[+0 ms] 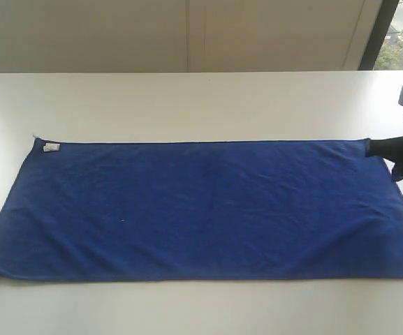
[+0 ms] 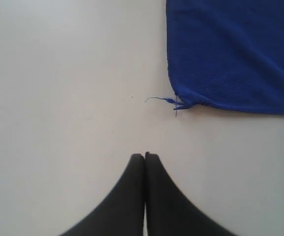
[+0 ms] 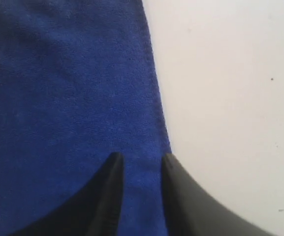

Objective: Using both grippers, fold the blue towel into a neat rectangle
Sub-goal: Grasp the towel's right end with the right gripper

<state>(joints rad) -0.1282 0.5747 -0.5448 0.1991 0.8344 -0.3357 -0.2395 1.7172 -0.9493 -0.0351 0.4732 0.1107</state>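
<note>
Lying flat and fully spread, the blue towel (image 1: 201, 209) occupies the near half of the white table (image 1: 187, 98), its long sides running across the exterior view. 1 small white label (image 1: 51, 147) sits at its far left corner. Faint creases cross the cloth, and no part is folded over.

The right gripper (image 3: 141, 158) is over the towel's right edge. Its 2 black fingers stand apart with blue cloth visible in the gap, so the jaws are open. 1 finger is over the cloth and the other over the hem. The tips are clear of the cloth.

The left gripper (image 2: 144, 155) is above bare table, near but apart from another towel corner where loose blue threads (image 2: 164, 101) trail out. Its 2 fingers are pressed together, jaws closed on nothing. This gripper does not appear in the exterior view.

Beyond the table stands a pale panelled wall (image 1: 187, 35).
</note>
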